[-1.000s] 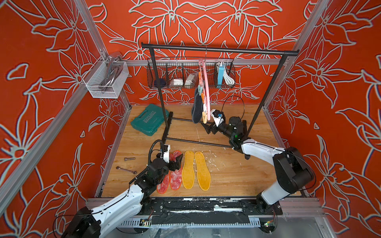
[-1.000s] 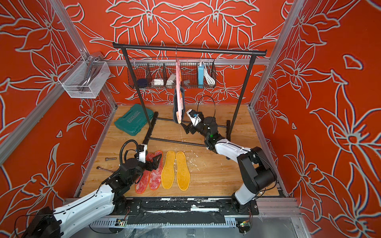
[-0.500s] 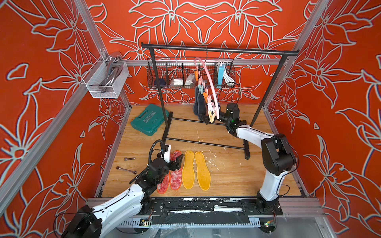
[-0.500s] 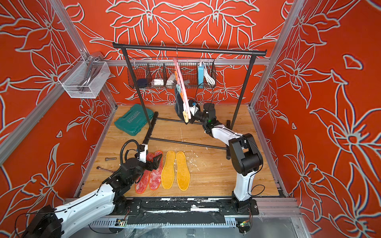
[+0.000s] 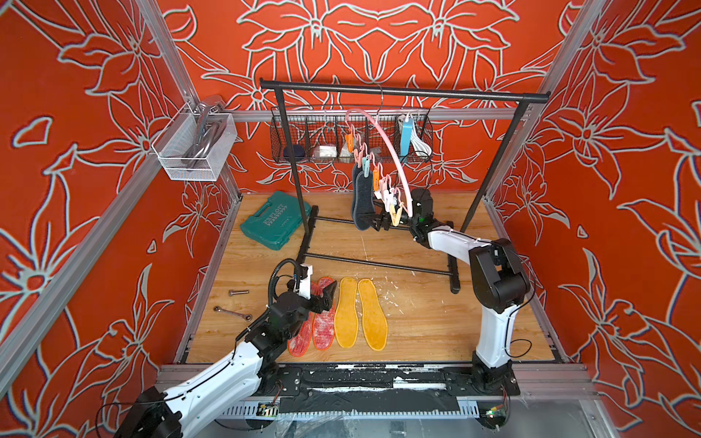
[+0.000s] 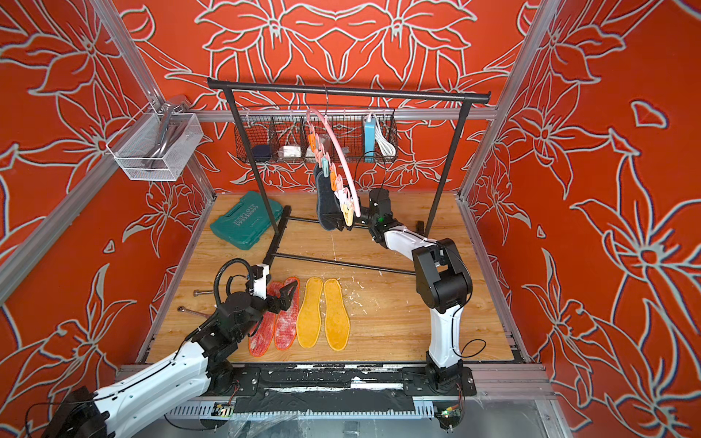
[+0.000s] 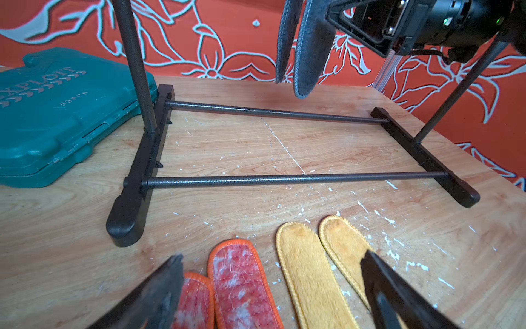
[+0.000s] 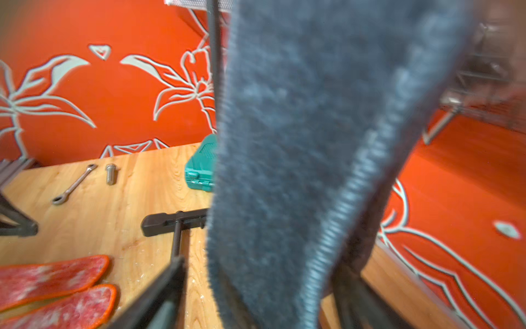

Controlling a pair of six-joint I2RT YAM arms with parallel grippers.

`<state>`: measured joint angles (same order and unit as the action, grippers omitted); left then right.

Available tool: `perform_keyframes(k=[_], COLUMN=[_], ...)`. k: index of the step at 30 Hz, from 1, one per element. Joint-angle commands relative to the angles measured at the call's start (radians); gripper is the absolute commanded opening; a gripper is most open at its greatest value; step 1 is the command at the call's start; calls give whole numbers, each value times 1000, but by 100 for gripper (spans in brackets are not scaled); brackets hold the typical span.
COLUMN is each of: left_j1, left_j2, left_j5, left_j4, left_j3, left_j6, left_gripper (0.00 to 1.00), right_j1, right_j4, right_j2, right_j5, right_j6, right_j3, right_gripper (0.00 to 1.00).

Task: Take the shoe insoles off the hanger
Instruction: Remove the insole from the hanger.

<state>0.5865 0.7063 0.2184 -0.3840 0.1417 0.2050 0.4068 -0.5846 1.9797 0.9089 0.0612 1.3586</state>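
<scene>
Right claw (image 5: pixel 374 222) reaches in sideways, jaws spread either side of the lower end of a dark grey foot-shaped fabric insole (image 5: pixel 363 199) that hangs pegged to the pink arched plastic hanger (image 5: pixel 394 159), seemingly to pinch and tug it free onto the wooden desk (image 5: pixel 417 314).

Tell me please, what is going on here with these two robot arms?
The right arm is taking insoles off a pink hanger on the black rack. The red pair and the yellow pair already lie on the table. The two dark grey insoles hang from its pegs. The right end effector straddles a grey insole's lower part; whether it grips is unclear. The left end effector is open above the red pair.
</scene>
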Motion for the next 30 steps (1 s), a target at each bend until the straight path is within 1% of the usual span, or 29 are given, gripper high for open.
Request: perform_keyframes(k=[1, 3, 4, 6, 8, 10, 12, 14, 18, 19, 21, 23, 27, 30], left_j1=[-7, -7, -6, -7, -8, -8, -6, -8, -7, -7, -8, -7, -8, -6], left_j2=[-8, -8, -10, -16, -22, -30, -46, -64, -107, -116, -139, -159, -190, -200], left_j5=[3, 8, 7, -4, -13, -10, -11, -16, -16, -16, -21, -27, -26, -51], left_j4=[-21, -23, -22, -21, -21, -13, -2, 9, 27, 27, 36, 43, 35, 40], left_j3=[-1, -1, 1, 1, -2, -4, -4, -8, -20, -23, -25, -31, -46, -44], left_j6=[-17, -18, -20, -20, -20, -18, -22, -25, -21, -20, -17, -15, -13, -17], left_gripper=[92, 92, 92, 92, 92, 92, 92, 92, 92, 92, 92, 92, 92, 92], right_j1=[4, 3, 3, 3, 3, 3, 3, 3, 3, 2, 2, 1, -3, -5], right_j4=[-89, -151, -166, -154, -122, -138, -154, -131, -43, -14, 80, 161, 252, 291], right_j2=[27, 29, 32, 35, 38, 27, 3, -26, -95, -111, -151, -190, -273, -347], right_j5=[118, 131, 137, 146, 120, 90, 12, -65, -229, -252, -320, -396, -452, -489], right_j6=[-95, -159, -176, -204, -237, -261, -266, -253, -228, -208, -159, -138, -89, -85], right_j3=[13, 4, 3, 18, 28, 5, -38, -75, -126, -130, -132, -130, -142, -163], right_gripper=[59, 46, 36, 0, 0, 0, 0, 0, 0, 0, 0, 0, 0, 0])
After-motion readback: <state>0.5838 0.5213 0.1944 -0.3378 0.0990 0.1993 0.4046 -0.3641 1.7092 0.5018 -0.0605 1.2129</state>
